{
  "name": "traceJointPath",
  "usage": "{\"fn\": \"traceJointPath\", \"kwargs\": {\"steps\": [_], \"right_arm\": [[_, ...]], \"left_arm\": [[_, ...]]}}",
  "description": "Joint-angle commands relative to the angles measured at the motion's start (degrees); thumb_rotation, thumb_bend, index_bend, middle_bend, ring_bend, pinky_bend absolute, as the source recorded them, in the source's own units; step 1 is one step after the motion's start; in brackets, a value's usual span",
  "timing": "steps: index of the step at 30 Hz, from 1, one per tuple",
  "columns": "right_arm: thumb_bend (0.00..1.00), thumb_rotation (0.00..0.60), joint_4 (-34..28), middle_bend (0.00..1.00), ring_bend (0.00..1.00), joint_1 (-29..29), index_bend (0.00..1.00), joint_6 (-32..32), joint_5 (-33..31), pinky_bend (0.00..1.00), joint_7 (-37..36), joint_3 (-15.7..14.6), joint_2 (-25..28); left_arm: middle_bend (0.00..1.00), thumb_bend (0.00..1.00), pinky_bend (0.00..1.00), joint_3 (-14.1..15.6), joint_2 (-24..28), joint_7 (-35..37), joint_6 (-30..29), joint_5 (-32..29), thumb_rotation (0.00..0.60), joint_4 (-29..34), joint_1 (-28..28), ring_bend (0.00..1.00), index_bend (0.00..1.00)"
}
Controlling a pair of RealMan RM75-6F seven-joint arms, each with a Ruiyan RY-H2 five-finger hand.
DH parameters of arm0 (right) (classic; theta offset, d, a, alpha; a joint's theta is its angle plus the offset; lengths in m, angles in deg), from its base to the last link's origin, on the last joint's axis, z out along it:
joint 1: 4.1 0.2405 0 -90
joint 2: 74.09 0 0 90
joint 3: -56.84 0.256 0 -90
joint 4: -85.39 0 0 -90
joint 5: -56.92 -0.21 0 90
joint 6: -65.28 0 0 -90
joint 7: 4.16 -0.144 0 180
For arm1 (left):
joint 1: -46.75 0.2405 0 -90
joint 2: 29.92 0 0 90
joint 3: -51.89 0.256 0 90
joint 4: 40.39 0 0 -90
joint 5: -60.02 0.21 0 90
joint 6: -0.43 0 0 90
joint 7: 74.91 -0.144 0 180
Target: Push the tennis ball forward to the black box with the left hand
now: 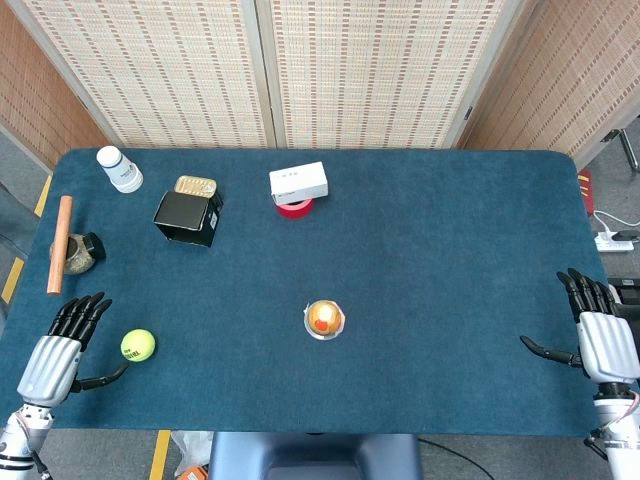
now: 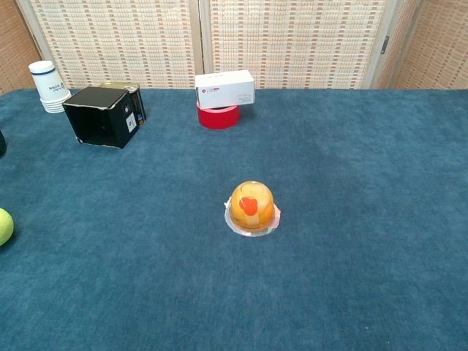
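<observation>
Your left hand (image 1: pixel 58 350) lies open at the near left edge, thumb just beside the tennis ball (image 1: pixel 138 345). Strike it off-centre and it could roll wide of the black box (image 1: pixel 187 217), far behind it. Right hand (image 1: pixel 600 335) lies open, empty.

Yellow-green tennis ball (image 1: pixel 138 345); black box (image 1: pixel 187 217); blue table (image 1: pixel 430 250); red tape roll (image 1: pixel 294 207) w/ white carton (image 1: pixel 298 182).

White box (image 1: pixel 298 182) atop red tape (image 1: pixel 294 208)
</observation>
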Motion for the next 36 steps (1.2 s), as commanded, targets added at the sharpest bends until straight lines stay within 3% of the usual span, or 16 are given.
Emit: {"fn": "traceJointPath", "kwargs": {"steps": [1, 16, 23, 24, 25, 26, 27, 28, 29, 30, 31, 33, 35, 36], "right_arm": [[0.00, 0.506, -0.01, 0.00, 0.00, 0.00, 0.04, 0.01, 0.01, 0.00, 0.00, -0.01, 0.02], [0.00, 0.507, -0.10, 0.00, 0.00, -0.83, 0.04, 1.95, 1.45, 0.00, -1.14, -0.11, 0.11], [0.00, 0.507, 0.21, 0.00, 0.00, 0.25, 0.04, -0.07, 0.62, 0.00, 0.21, 0.00, -0.24], [0.00, 0.507, 0.24, 0.00, 0.00, 0.28, 0.04, -0.12, 0.66, 0.00, 0.16, -0.02, -0.25], [0.00, 0.507, 0.29, 0.00, 0.00, 0.34, 0.04, -0.22, 0.66, 0.00, 0.04, -0.01, -0.23], [0.00, 0.507, 0.32, 0.00, 0.00, 0.37, 0.04, -0.29, 0.64, 0.00, -0.10, 0.00, -0.19], [0.00, 0.507, 0.33, 0.00, 0.00, 0.36, 0.04, -0.30, 0.62, 0.00, -0.26, 0.02, -0.13], [0.00, 0.507, 0.32, 0.00, 0.00, 0.29, 0.04, -0.21, 0.66, 0.00, -0.46, 0.01, -0.04], [0.00, 0.507, 0.31, 0.00, 0.00, 0.22, 0.04, -0.10, 0.75, 0.00, -0.64, -0.02, 0.02], [0.00, 0.507, 0.31, 0.00, 0.00, 0.14, 0.04, 0.05, 0.83, 0.00, -0.89, -0.02, 0.09], [0.00, 0.507, 0.33, 0.00, 0.00, 0.09, 0.04, 0.14, 0.88, 0.00, -1.02, -0.02, 0.13], [0.00, 0.507, 0.37, 0.00, 0.00, 0.07, 0.04, 0.18, 1.00, 0.00, -1.14, -0.07, 0.16], [0.00, 0.506, 0.38, 0.00, 0.00, 0.14, 0.04, 0.02, 1.14, 0.00, -1.09, -0.19, 0.17], [0.00, 0.507, 0.37, 0.00, 0.00, 0.17, 0.04, -0.07, 1.19, 0.00, -1.06, -0.24, 0.18]], "left_arm": [[0.00, 0.18, 0.00, 0.06, 0.21, -0.15, 0.20, -0.15, 0.225, 0.38, -0.12, 0.00, 0.00], [0.00, 0.18, 0.00, 0.38, 2.23, -1.26, 1.70, 0.00, 0.227, 3.28, -1.12, 0.00, 0.00], [0.00, 0.18, 0.00, 0.42, 2.44, -1.56, 2.13, -0.70, 0.224, 3.01, -1.04, 0.00, 0.00], [0.02, 0.18, 0.03, 0.20, 2.34, -1.66, 1.47, -0.45, 0.211, 2.81, -0.99, 0.01, 0.04], [0.15, 0.18, 0.19, -0.82, 1.40, -1.18, -1.24, 0.21, 0.182, 1.94, -0.75, 0.13, 0.19], [0.42, 0.18, 0.50, -1.36, 0.28, 0.05, -2.85, 0.43, 0.139, 0.87, -0.50, 0.39, 0.48], [0.61, 0.17, 0.68, -1.91, -0.87, 1.34, -4.51, 0.86, 0.114, -0.55, -0.39, 0.56, 0.67], [0.84, 0.16, 0.90, -2.95, -2.74, 1.76, -7.62, 1.48, 0.094, -3.15, -0.03, 0.80, 0.88], [0.96, 0.16, 0.97, -3.67, -4.16, 1.56, -9.50, 1.60, 0.083, -5.01, 0.24, 0.92, 0.98], [0.99, 0.15, 0.99, -4.14, -5.46, 2.00, -11.13, 1.80, 0.090, -6.81, 0.46, 0.96, 1.00], [1.00, 0.16, 1.00, -4.25, -5.94, 2.89, -11.59, 1.65, 0.140, -7.43, 0.60, 0.99, 1.00], [1.00, 0.18, 1.00, -4.04, -6.03, 3.08, -11.54, 1.33, 0.298, -7.68, 0.89, 1.00, 1.00], [1.00, 0.25, 1.00, -3.61, -5.62, 2.92, -10.93, 0.82, 0.514, -6.65, 1.25, 1.00, 1.00], [1.00, 0.27, 1.00, -3.22, -5.40, 3.07, -9.93, 0.36, 0.547, -5.96, 1.33, 1.00, 1.00]]}}
